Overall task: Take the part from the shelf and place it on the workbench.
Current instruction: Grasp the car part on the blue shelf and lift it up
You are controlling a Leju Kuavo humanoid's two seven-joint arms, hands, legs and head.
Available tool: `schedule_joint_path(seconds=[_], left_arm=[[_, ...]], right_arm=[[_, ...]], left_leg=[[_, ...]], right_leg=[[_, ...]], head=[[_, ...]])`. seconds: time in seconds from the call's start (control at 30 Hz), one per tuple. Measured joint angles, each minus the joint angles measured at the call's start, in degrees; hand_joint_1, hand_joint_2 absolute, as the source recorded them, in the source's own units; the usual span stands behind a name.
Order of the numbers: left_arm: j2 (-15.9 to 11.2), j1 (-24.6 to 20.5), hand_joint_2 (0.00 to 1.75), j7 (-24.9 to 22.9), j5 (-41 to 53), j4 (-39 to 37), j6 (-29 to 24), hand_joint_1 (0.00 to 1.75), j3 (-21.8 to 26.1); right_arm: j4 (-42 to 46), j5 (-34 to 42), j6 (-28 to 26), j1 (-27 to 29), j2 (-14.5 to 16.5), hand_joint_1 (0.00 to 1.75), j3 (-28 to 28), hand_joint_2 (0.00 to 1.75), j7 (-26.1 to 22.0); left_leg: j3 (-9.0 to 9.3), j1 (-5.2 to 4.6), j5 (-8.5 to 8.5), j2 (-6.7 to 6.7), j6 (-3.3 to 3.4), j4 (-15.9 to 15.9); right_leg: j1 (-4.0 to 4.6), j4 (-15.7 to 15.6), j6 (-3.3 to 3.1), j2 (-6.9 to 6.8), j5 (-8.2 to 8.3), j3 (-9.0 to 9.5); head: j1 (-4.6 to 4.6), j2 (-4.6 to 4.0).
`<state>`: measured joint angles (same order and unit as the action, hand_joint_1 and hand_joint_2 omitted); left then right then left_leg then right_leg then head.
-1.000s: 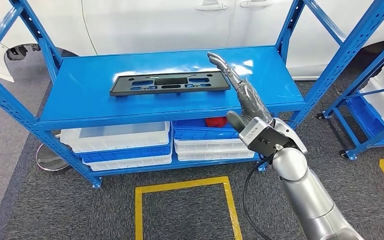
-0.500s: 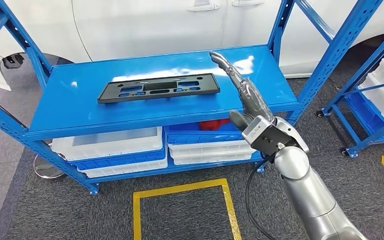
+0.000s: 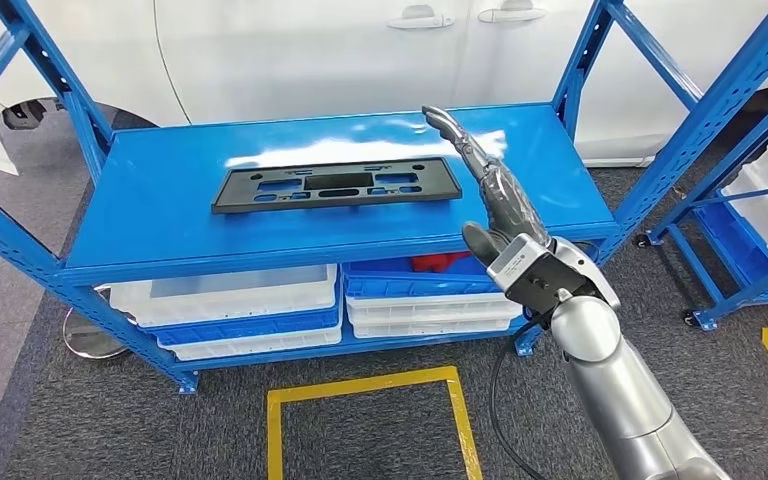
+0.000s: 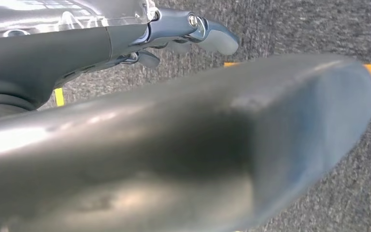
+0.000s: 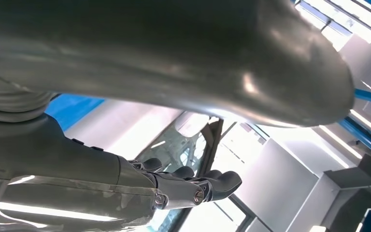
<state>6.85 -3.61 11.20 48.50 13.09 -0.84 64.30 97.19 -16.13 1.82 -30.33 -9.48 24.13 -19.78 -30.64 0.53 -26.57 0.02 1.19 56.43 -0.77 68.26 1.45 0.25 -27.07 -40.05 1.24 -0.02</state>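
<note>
The part (image 3: 335, 185) is a long flat black plate with cut-outs. It lies flat on the top board of the blue shelf (image 3: 160, 225), left of middle. My right hand (image 3: 490, 185) is stretched out over the board just right of the part's right end, fingers straight and apart, holding nothing. In the right wrist view the same hand (image 5: 174, 186) reaches forward with its fingers bare. My left hand (image 4: 174, 145) hangs over grey carpet, its thumb large in the picture, its fingers (image 4: 207, 36) loose and holding nothing.
White and blue bins (image 3: 250, 300) fill the lower shelf, with a red item (image 3: 438, 263) in one. A white car (image 3: 360, 50) stands behind the shelf. A second blue rack (image 3: 750, 200) with white bins stands at the right. Yellow tape (image 3: 370, 385) marks the carpet.
The whole picture swayed left and then back, so the camera moved. My right hand keeps its outstretched pose beside the part's right end. The part has not moved on the shelf.
</note>
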Motion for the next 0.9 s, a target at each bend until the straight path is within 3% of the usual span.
schedule_joint_path(seconds=[0.07,0.1,0.2,0.27,0.3,0.37,0.4,0.43,0.47,0.53,0.57,0.6,0.7,0.77,0.8,0.87,0.9], left_arm=[[0.1,0.0,0.0,0.0,0.0,0.0,0.0,0.0,0.0],[0.1,-0.1,0.0,0.1,0.0,0.0,0.0,0.0,0.0],[0.1,-0.2,0.0,0.2,0.0,0.0,0.0,0.0,0.0],[0.0,-0.2,0.0,0.2,0.0,0.0,0.0,0.0,0.0],[0.0,-0.3,0.0,0.2,0.0,0.0,0.0,0.0,0.0],[0.1,-0.2,0.0,0.2,0.0,0.0,0.0,0.0,0.0],[0.1,-0.2,0.0,0.3,-0.1,0.0,0.0,0.0,0.0],[0.1,-0.1,0.0,0.3,-0.1,0.0,0.0,0.0,0.0],[0.1,0.0,0.0,0.3,-0.1,0.0,0.0,0.0,0.0],[0.0,0.0,0.0,0.3,-0.2,0.0,0.0,0.0,0.0],[0.0,0.0,0.0,0.3,-0.2,0.0,0.0,0.0,0.0],[-0.1,-0.1,0.0,0.3,-0.2,0.0,0.0,0.0,0.1],[0.0,-0.2,0.0,0.1,-0.3,0.0,0.0,0.0,0.1],[0.0,-0.1,0.0,0.0,-0.4,0.0,-0.1,0.0,0.1],[0.1,-0.2,0.0,0.0,-0.4,0.0,-0.2,0.0,0.1],[0.1,-0.3,0.0,0.0,-0.5,0.0,-0.3,0.0,0.1],[0.1,-0.3,0.0,0.0,-0.4,0.0,-0.3,0.0,0.1]], right_arm=[[0.0,0.0,0.0,0.0,-0.1,0.0,0.0,0.0,0.0],[0.0,0.0,-0.1,0.0,-0.1,0.0,0.0,0.0,0.0],[0.0,0.0,-0.1,0.0,-0.2,0.0,0.0,0.0,0.0],[0.1,0.0,-0.1,-0.1,-0.2,0.0,0.0,0.0,0.0],[0.1,0.0,-0.1,-0.2,-0.2,0.0,0.0,0.0,0.0],[0.1,0.0,-0.1,-0.2,-0.2,0.0,0.0,0.0,0.0],[0.0,0.0,0.0,-0.2,-0.2,0.0,0.1,0.0,0.0],[0.0,0.0,0.0,-0.2,-0.2,0.0,0.1,0.0,0.0],[-0.1,0.0,0.0,-0.3,-0.2,0.0,0.1,0.0,0.0],[-0.1,0.0,0.1,-0.5,-0.1,0.0,0.1,0.0,0.0],[-0.2,0.0,0.2,-0.7,0.0,0.0,0.1,0.0,0.0],[-0.2,0.0,0.2,-0.9,0.0,0.0,0.1,0.0,0.1],[-0.4,0.0,0.2,-1.1,0.0,0.0,0.2,0.0,0.2],[-0.5,0.0,0.2,-1.5,0.1,0.0,0.2,0.0,0.1],[-0.6,0.1,0.2,-1.8,0.1,0.0,0.2,0.0,0.1],[-0.8,0.1,0.3,-2.0,0.1,0.0,0.3,0.0,0.1],[-0.9,0.2,0.4,-2.0,0.1,0.0,0.3,0.0,0.2]], left_leg=[[0.61,-0.23,-0.93,-0.08,-0.56,0.3],[0.76,-0.35,-1.32,-0.11,-0.88,0.4],[1.09,-0.36,-2.04,-0.06,-1.81,0.4],[0.35,-0.23,-3.34,-0.02,-2.47,2.6],[-1.12,-0.14,-4.61,-0.04,-2.76,5.5],[-5.94,-0.03,-7.41,-0.04,-3.13,13.9],[-8.17,0.01,-7.83,-0.04,-3.18,17.0],[-9.46,0.02,-7.08,-0.04,-3.11,18.2],[-9.5,0.01,-4.99,-0.05,-2.92,16.7],[-6.94,-0.21,0.53,-0.08,-2.07,8.9],[-5.48,-0.42,2.32,-0.08,-1.55,5.2],[-4.49,-0.64,2.99,-0.08,-1.15,2.7],[-3.47,-0.76,2.24,-0.13,-0.4,0.6],[-2.44,-0.5,2.0,-0.2,0.11,0.0],[-1.92,-0.4,1.88,-0.21,0.31,-0.2],[-1.33,-0.41,1.38,-0.22,0.53,-0.3],[-1.04,-0.42,1.07,-0.25,0.53,-0.3]], right_leg=[[0.18,-7.6,-0.45,-0.12,3.42,3.32],[0.29,-9.7,-0.72,-0.16,3.88,4.24],[0.36,-10.5,-1.59,0.01,3.15,4.74],[0.15,-10.9,-2.22,0.05,2.84,5.42],[0.06,-11.1,-2.46,0.02,2.63,5.79],[0.18,-11.1,-2.75,0.0,2.02,6.38],[0.26,-11.1,-2.8,0.03,1.66,6.78],[0.34,-11.1,-2.82,0.07,1.27,7.27],[0.42,-11.1,-2.8,0.12,0.82,7.93],[0.56,-11.1,-2.67,0.16,-0.16,9.34],[0.63,-11.2,-2.48,0.19,-0.58,9.84],[0.65,-11.3,-2.24,0.19,-0.89,10.08],[0.62,-10.9,-1.23,0.16,-0.98,10.15],[0.55,-8.7,-0.8,0.11,-2.0,9.42],[0.46,-6.1,-0.66,0.09,-3.27,8.07],[0.28,1.4,-0.22,0.08,-6.22,3.49],[0.17,4.5,0.01,0.07,-6.9,1.2]], head=[[0.02,0.0],[0.04,0.0],[0.09,0.01],[0.19,0.01],[0.26,0.01],[0.31,0.02],[0.3,0.02],[0.3,0.01],[0.31,0.01],[0.27,-0.01],[0.19,0.0],[0.14,0.01],[0.05,0.02],[-0.09,0.01],[-0.16,0.01],[-0.32,0.01],[-0.32,0.01]])
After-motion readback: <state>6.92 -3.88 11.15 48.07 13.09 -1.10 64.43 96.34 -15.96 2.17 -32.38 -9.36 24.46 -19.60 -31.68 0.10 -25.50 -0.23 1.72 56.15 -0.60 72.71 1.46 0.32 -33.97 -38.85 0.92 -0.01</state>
